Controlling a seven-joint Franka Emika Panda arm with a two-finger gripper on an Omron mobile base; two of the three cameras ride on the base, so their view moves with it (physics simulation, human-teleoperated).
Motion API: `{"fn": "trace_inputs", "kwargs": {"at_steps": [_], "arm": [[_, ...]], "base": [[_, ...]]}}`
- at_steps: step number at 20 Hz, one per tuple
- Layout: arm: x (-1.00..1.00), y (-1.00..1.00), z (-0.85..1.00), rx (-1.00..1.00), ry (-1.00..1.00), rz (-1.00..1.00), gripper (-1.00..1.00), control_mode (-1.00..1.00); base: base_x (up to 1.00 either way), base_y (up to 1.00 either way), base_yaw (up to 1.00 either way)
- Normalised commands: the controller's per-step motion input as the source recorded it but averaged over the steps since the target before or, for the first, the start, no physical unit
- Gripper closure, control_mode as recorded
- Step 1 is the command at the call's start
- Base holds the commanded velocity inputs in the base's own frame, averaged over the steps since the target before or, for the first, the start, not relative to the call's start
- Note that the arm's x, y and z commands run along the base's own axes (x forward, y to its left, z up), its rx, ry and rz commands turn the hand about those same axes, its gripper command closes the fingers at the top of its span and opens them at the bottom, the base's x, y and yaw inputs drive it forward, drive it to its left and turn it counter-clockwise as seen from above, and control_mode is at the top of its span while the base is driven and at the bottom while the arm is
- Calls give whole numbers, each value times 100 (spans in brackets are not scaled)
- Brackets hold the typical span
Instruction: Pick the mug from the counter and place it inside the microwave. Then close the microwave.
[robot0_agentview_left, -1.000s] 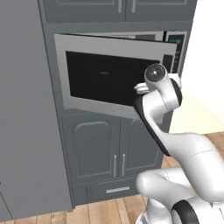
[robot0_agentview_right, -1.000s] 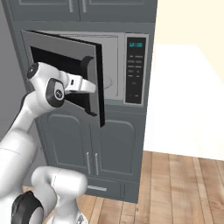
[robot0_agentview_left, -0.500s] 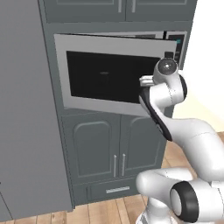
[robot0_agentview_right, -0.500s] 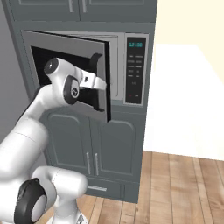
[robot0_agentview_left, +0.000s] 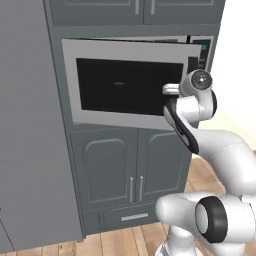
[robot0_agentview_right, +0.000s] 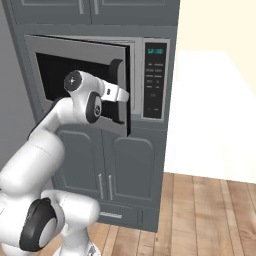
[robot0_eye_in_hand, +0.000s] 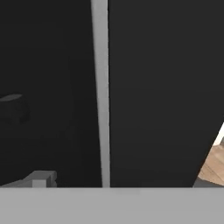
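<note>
The microwave (robot0_agentview_left: 125, 85) is built into a dark grey cabinet column, and its black glass door (robot0_agentview_right: 55, 75) stands only slightly ajar. My gripper (robot0_agentview_right: 122, 95) presses against the door's front, at the middle of the dark curved handle (robot0_agentview_right: 116, 67), and also appears as gripper (robot0_agentview_left: 167, 90) at the door's right edge. It holds nothing. The button panel (robot0_agentview_right: 155, 80) with its teal display sits to the right. In the hand view, dark glass and a pale door strip (robot0_eye_in_hand: 99, 87) are very close. The mug is hidden; a dim rounded shape (robot0_eye_in_hand: 13, 107) shows behind the glass, too faint to name. The counter is out of view.
Below the microwave are two dark grey cabinet doors (robot0_agentview_left: 130, 165) and a drawer (robot0_agentview_left: 125, 217). A tall grey fridge (robot0_agentview_left: 30, 125) stands to the left. Wooden floor (robot0_agentview_right: 210, 215) lies in front, with a pale surface (robot0_agentview_right: 210, 100) right of the column.
The microwave door has swung further towards shut, and the gap at its right edge is narrower. My arm has moved right and forward with it, staying against the door.
</note>
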Motion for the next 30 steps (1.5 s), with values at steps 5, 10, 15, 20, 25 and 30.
{"fn": "trace_inputs", "kwargs": {"at_steps": [5, 10, 15, 20, 25, 30], "arm": [[28, 0, 0, 1, -8, 7, -100, -100], [34, 0, 0, 0, -2, 7, -100, -100], [34, 0, 0, 0, 0, 7, -100, -100], [29, 0, 0, 0, 0, 5, -100, -100], [24, 0, 0, 0, 0, 3, -100, -100], [18, 0, 0, 0, 0, 0, -100, -100]], "base": [[0, 0, 0], [0, 0, 0], [0, 0, 0], [0, 0, 0], [0, 0, 0], [0, 0, 0]]}}
